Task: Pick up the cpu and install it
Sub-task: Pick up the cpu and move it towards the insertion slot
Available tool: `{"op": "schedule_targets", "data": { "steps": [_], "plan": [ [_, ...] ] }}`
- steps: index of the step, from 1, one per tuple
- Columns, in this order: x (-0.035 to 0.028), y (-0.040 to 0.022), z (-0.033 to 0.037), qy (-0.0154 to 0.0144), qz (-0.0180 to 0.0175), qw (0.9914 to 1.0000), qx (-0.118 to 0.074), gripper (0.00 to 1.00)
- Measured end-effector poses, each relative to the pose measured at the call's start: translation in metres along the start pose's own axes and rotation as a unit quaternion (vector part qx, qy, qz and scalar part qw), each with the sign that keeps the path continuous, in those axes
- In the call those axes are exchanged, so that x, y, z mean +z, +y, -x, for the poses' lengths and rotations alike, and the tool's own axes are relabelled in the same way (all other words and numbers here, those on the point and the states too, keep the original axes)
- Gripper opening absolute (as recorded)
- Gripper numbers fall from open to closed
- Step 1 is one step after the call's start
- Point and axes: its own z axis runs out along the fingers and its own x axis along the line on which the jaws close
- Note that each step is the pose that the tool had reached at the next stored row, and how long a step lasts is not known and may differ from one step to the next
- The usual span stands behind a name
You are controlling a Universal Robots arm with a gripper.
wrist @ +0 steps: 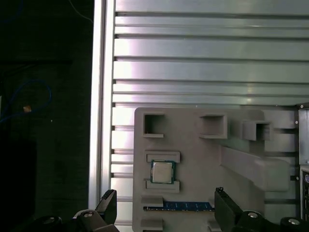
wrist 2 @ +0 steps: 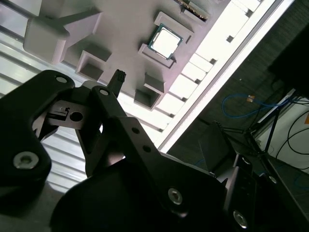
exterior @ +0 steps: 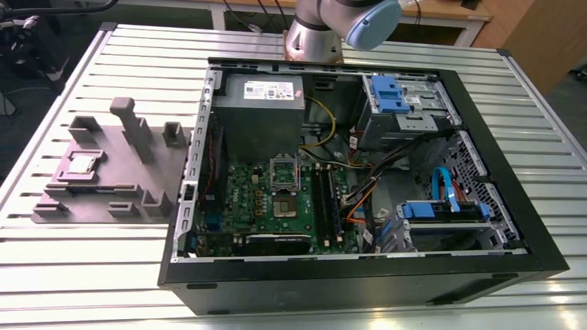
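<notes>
The cpu (wrist: pixel 162 172) is a small silvery square chip lying flat in a recess of the grey-purple fixture (wrist: pixel 203 159). In the first wrist view my gripper (wrist: pixel 166 208) hangs open above the fixture. Its two black fingertips (wrist: pixel 108 203) stand wide apart, and the chip lies a little beyond the gap between them with nothing held. The second wrist view shows the cpu (wrist 2: pixel 164 40) past one slim black fingertip (wrist 2: pixel 117 77). In the exterior view the cpu (exterior: pixel 81 163) sits on the fixture at the exterior view's left, and the metal-framed socket (exterior: pixel 284 206) sits on the green motherboard (exterior: pixel 247 199).
The open black computer case (exterior: pixel 367 275) lies on the slatted metal table (exterior: pixel 110 268), with a grey power-supply box (exterior: pixel 261 93) and blue drive brackets (exterior: pixel 440 210) inside. A tall post rises from the fixture. A blue-edged memory stick (wrist: pixel 178 206) lies in it near the chip.
</notes>
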Motion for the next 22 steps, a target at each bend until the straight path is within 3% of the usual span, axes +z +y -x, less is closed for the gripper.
{"op": "schedule_targets", "data": {
  "steps": [22],
  "plan": [
    [0.0133, -0.0007, -0.0003, 0.0003, 0.0001, 0.99998, -0.006, 0.88]
  ]
}}
